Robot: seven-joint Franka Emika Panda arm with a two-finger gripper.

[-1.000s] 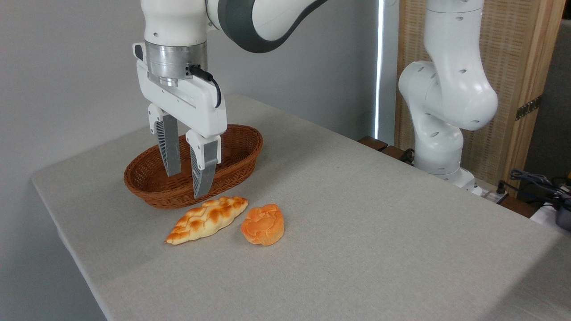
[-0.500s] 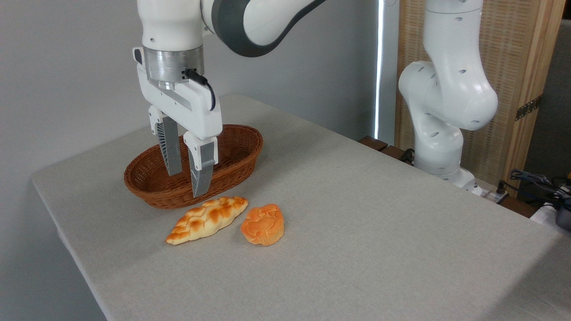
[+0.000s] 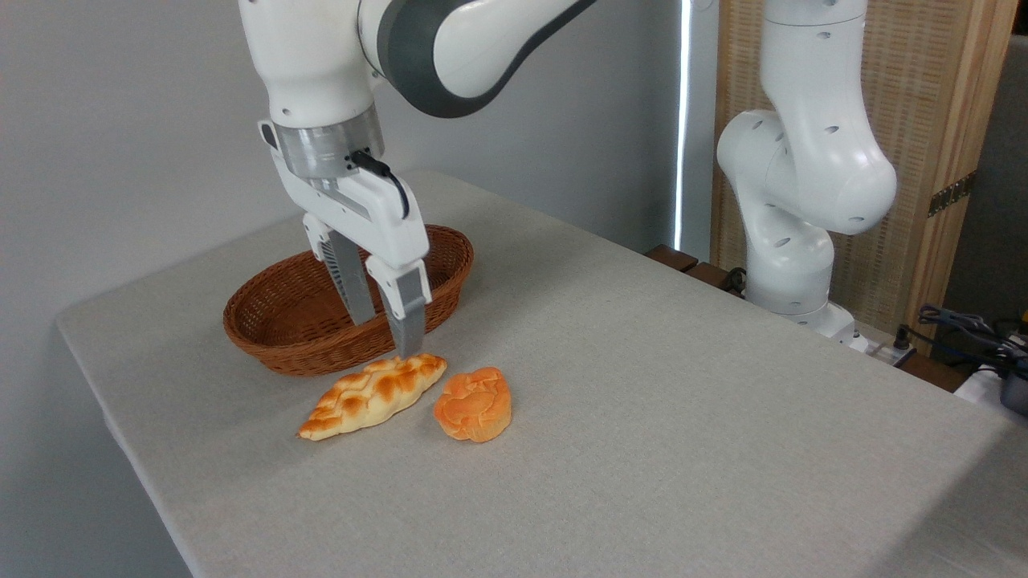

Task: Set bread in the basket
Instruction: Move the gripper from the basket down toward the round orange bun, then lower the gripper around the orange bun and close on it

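Observation:
The bread [image 3: 474, 405], a small thick orange bun with a swirled top, lies on the grey table in front of the basket. The oval brown wicker basket [image 3: 289, 345] sits behind it to the left and holds nothing that I can see. My gripper [image 3: 388, 335] hangs open and tilted over the basket's front right rim, fingertips pointing down and slightly right, nothing between them. Its front fingertip hovers well above the far end of the braided loaf. The bun is to the right of and below the gripper, untouched.
A long golden-brown braided loaf [image 3: 372, 395] lies beside the bun on its left, almost touching it. The arm's white base [image 3: 791, 241] stands at the back right. Cables [image 3: 976, 329] lie off the table at the far right. The table's left edge [image 3: 120, 425] is close to the basket.
The gripper has swung to the right and tilted, from over the basket's middle to its front right rim, and come a little lower. Both breads and the basket have not moved.

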